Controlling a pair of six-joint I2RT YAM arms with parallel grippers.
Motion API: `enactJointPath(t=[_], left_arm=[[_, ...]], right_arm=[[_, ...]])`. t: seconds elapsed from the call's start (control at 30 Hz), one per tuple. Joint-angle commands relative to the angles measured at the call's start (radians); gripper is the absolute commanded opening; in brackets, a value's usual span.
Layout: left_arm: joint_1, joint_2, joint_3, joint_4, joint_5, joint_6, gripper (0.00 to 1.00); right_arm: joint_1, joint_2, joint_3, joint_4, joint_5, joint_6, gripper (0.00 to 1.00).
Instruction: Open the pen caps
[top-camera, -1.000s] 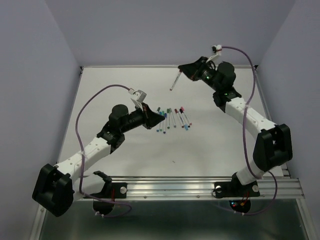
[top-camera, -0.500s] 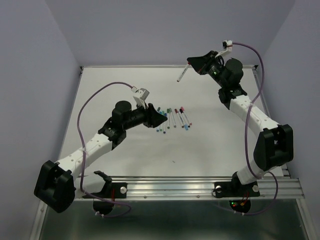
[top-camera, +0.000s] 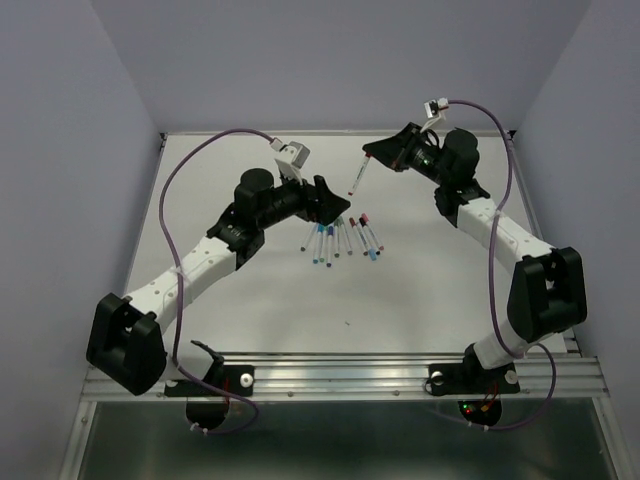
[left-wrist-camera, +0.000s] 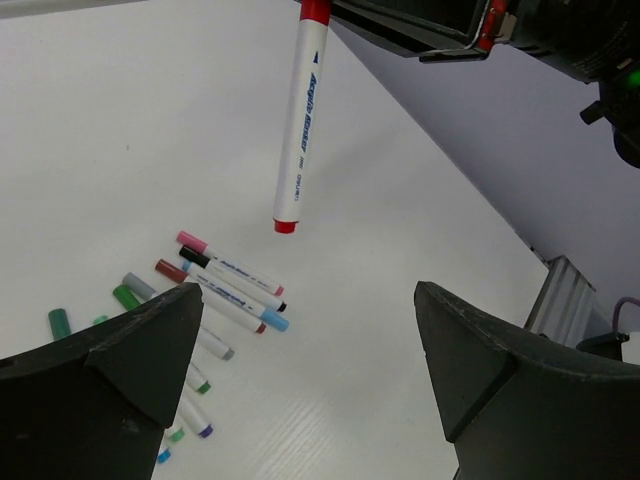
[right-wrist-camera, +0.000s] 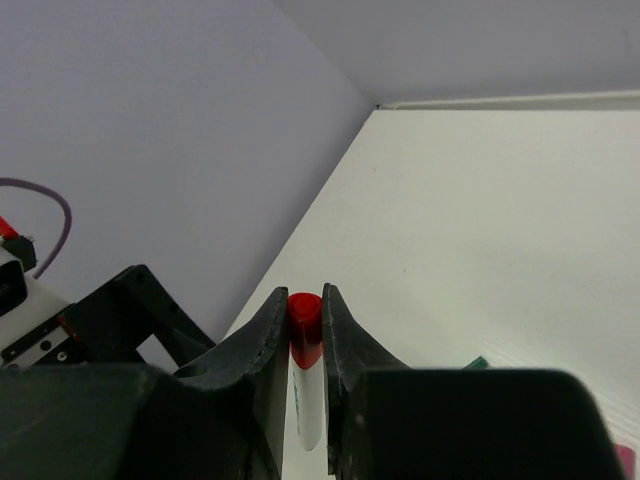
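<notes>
We see one white pen (left-wrist-camera: 300, 120), red at both ends, hanging tilted; other pens (top-camera: 340, 238) lie fanned on the bench (top-camera: 250, 290).

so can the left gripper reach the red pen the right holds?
Probably yes: left gripper is open, the red pen hangs free ahead of it, its top end in the right gripper.

White table (top-camera: 430, 290) fills the middle of the top view. Lavender walls (top-camera: 300, 60) close it in at 9, 12 and 3 o'clock, meeting in corners at 11 and 1. A ribbed metal rail (top-camera: 350, 378) runs along its 6 o'clock edge. Just above the rail, on the white, lies a tiny dark speck (top-camera: 347, 322).
</notes>
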Motion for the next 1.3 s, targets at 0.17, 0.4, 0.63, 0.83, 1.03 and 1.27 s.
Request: enactJointPath(t=[0.17,0.4,0.63,0.83,1.03,1.27], left_arm=[[-0.003,0.11,0.128,0.034,0.072,0.047,0.99],[-0.003,0.165,0.165,0.084,0.148,0.013,0.95],[-0.003,0.187,0.174,0.102,0.175,-0.015,0.4],[-0.003,0.188,0.158,0.114,0.197,-0.047,0.0],[-0.003,0.124,-0.022,0.226,0.204,-0.139,0.0],[-0.005,0.005,-0.211,0.301,0.189,-0.205,0.0]], right_arm=[[0.04,-0.002,-0.036,0.155,-0.09,0.131,0.01],[0.075,0.02,-0.033,0.157,-0.084,0.139,0.01],[0.094,0.03,-0.022,0.136,-0.092,0.12,0.01],[0.094,0.024,-0.033,0.117,-0.048,0.087,0.01],[0.048,0.023,0.048,0.028,0.124,0.011,0.01],[-0.09,0.06,0.111,0.007,0.213,-0.013,0.01]])
